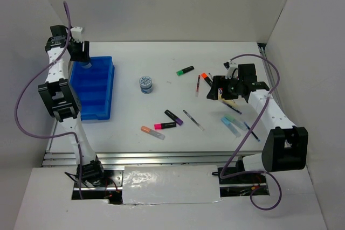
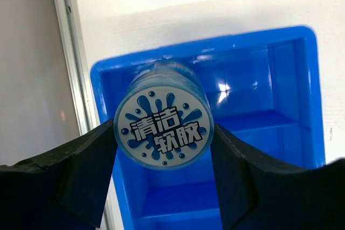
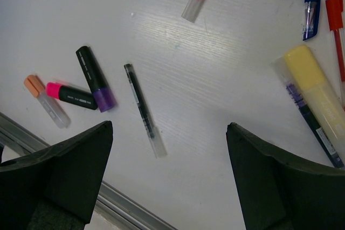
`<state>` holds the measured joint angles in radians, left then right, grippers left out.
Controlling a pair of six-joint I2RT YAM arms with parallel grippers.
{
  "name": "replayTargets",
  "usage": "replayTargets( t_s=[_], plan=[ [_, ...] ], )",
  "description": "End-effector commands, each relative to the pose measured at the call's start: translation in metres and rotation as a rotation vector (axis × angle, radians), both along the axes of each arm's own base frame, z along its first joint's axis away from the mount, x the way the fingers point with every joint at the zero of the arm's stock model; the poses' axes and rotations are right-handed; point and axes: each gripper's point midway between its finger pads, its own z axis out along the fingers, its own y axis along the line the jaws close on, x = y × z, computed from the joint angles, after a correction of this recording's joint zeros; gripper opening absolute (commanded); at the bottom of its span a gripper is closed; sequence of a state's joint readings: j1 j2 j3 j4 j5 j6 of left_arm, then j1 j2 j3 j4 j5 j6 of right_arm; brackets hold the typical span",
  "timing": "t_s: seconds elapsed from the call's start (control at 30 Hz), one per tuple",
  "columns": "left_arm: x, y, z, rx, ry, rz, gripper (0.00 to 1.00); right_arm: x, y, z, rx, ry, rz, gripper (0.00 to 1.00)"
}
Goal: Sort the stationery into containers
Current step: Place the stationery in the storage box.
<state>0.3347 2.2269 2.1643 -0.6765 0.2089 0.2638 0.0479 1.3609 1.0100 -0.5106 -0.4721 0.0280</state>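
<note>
My left gripper [image 1: 86, 61] is shut on a round blue-patterned jar of cleaning gel [image 2: 163, 112], holding it over the far end of the blue compartment tray [image 1: 99, 99]. In the left wrist view the jar sits between my fingers [image 2: 81, 171] above the tray [image 2: 291, 106]. A second jar of cleaning gel stands on the table. My right gripper [image 1: 214, 92] is open and empty above the table. Its wrist view shows a dark pen [image 3: 141, 106], purple [image 3: 96, 79], pink [image 3: 70, 94], orange [image 3: 46, 100] and yellow [image 3: 318, 92] markers.
A green marker [image 1: 185, 70], an orange marker [image 1: 206, 78] and a red pen [image 1: 198, 85] lie at mid-back. Light blue markers [image 1: 232, 125] and a blue pen [image 1: 251, 131] lie right of centre. A metal rail [image 3: 124, 203] runs along the near edge.
</note>
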Motion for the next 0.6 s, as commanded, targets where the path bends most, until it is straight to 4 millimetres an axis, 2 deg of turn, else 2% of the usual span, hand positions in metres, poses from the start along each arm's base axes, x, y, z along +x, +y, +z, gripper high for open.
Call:
replayTargets(
  t_s=[0.0, 0.33, 0.57],
  plan=[
    [0.018, 0.009, 0.014, 0.052, -0.077, -0.011, 0.23, 0.005, 0.001, 0.009, -0.012, -0.022, 0.009, 0.92],
    [0.012, 0.009, -0.007, 0.040, -0.037, -0.010, 0.23, 0.006, 0.000, 0.006, -0.017, -0.013, 0.009, 0.92],
    [0.004, 0.010, -0.008, 0.031, -0.029, -0.010, 0.23, 0.007, 0.000, 0.005, -0.015, -0.006, 0.008, 0.92]
  ],
)
